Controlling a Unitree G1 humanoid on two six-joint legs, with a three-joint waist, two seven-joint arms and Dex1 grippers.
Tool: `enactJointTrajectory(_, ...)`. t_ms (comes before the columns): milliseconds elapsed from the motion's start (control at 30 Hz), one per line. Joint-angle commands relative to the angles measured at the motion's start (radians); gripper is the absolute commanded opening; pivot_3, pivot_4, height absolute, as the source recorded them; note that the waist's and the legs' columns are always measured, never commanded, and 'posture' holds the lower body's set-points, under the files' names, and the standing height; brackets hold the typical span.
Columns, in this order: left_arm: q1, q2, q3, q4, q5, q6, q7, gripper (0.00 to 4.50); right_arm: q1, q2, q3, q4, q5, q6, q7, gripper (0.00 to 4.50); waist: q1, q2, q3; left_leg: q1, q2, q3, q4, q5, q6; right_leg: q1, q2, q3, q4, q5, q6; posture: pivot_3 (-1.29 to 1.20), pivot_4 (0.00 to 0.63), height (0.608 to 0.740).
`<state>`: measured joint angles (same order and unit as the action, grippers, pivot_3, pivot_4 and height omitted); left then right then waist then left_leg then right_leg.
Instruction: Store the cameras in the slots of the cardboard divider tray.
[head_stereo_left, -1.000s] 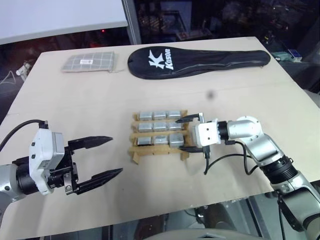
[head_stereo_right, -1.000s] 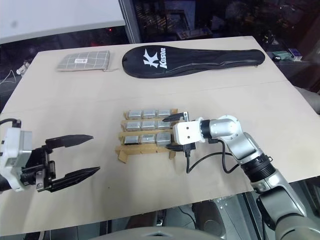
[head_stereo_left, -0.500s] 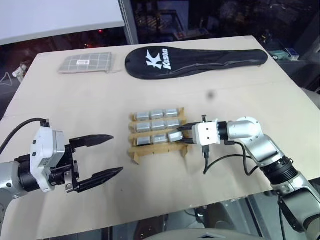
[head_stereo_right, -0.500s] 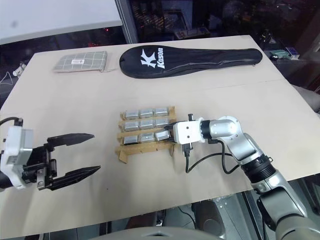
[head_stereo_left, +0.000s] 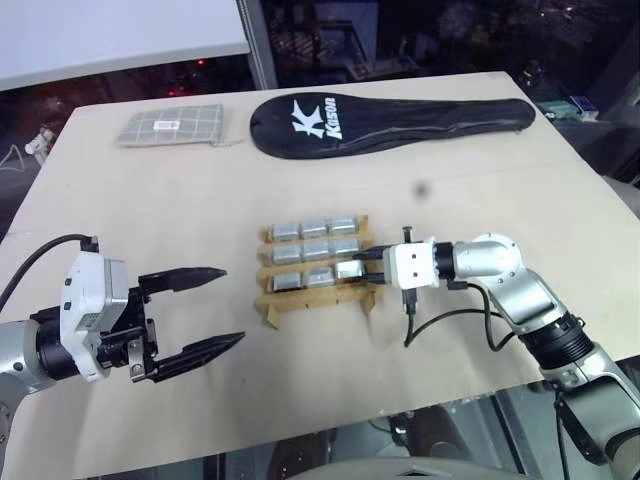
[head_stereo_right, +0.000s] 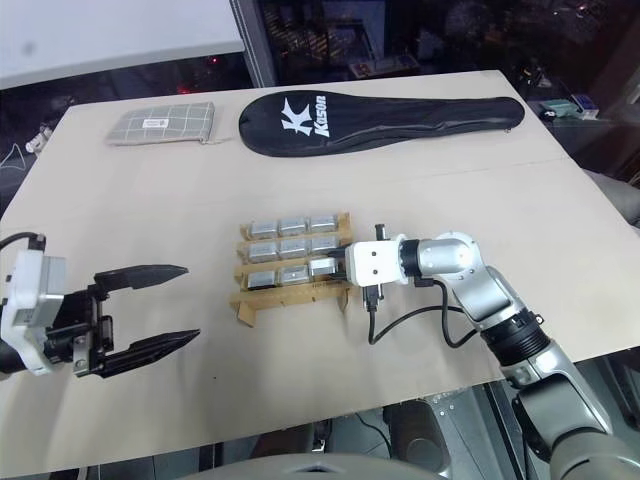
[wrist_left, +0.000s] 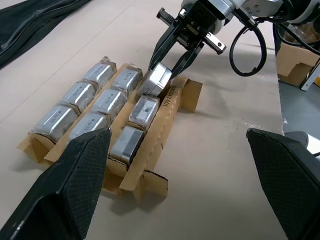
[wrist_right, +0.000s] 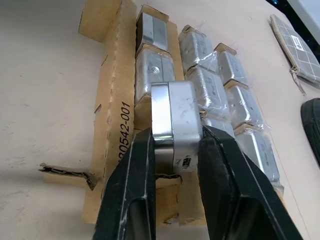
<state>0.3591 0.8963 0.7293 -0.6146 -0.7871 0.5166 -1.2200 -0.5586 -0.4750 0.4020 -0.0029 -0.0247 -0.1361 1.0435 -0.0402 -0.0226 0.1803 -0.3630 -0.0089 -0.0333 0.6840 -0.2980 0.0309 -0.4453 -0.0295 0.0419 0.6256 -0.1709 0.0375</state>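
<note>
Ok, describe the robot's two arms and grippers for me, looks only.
Left gripper: two long, tapering black fingers with a textured surface, on a white boxy housing, a black cable looping behind. Right gripper: shorter black fingers on a white block, then rounded silver arm segments with black joints and a loose black cable hanging below.

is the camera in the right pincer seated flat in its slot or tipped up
Tipped up: the camera stands on edge, clamped in the right pincer, raised above its neighbours in the tray.

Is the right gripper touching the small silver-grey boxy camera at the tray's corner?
Touching: in the right wrist view both black fingers press the camera's sides.
</note>
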Motion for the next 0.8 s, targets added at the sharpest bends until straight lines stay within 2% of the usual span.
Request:
enactJointTrajectory(33, 0.001, 0.011, 0.002, 0.001, -0.002, -0.016, -0.008, 4.50, -0.012, 0.000, -0.029, -0.062, 0.065, 0.031, 0.030, 0.63, 0.000, 0.000, 0.000, 0.000, 0.000, 0.000, 0.000, 0.000, 0.000, 0.000, 0.000, 0.000, 0.000, 0.000, 0.000, 0.00, 0.150, 0.740)
enactJointTrajectory(267, -0.004, 0.013, 0.006, 0.001, -0.004, -0.019, -0.011, 4.50, -0.063, -0.033, -0.059, -0.173, 0.240, 0.364, 0.127, 0.63, 0.000, 0.000, 0.000, 0.000, 0.000, 0.000, 0.000, 0.000, 0.000, -0.001, 0.000, 0.000, 0.000, 0.000, 0.000, 0.00, 0.150, 0.740)
enactJointTrajectory(467, -0.012, 0.029, 0.008, 0.016, 0.006, -0.026, -0.023, 4.50, -0.159, -0.043, -0.062, -0.149, 0.305, 0.495, 0.189, 0.63, 0.000, 0.001, 0.000, -0.001, 0.000, -0.001, 0.000, 0.000, 0.000, -0.001, 0.000, -0.001, 0.000, 0.000, 0.000, 0.00, 0.150, 0.740)
enactJointTrajectory(800, -0.032, 0.029, 0.008, 0.024, 0.010, -0.028, -0.020, 4.50, -0.372, -0.015, -0.039, 0.029, 0.313, 0.615, 0.281, 0.63, -0.001, 0.001, 0.001, -0.002, 0.000, -0.001, -0.001, 0.000, 0.000, -0.002, -0.001, -0.001, 0.000, 0.001, -0.002, 0.00, 0.150, 0.740)
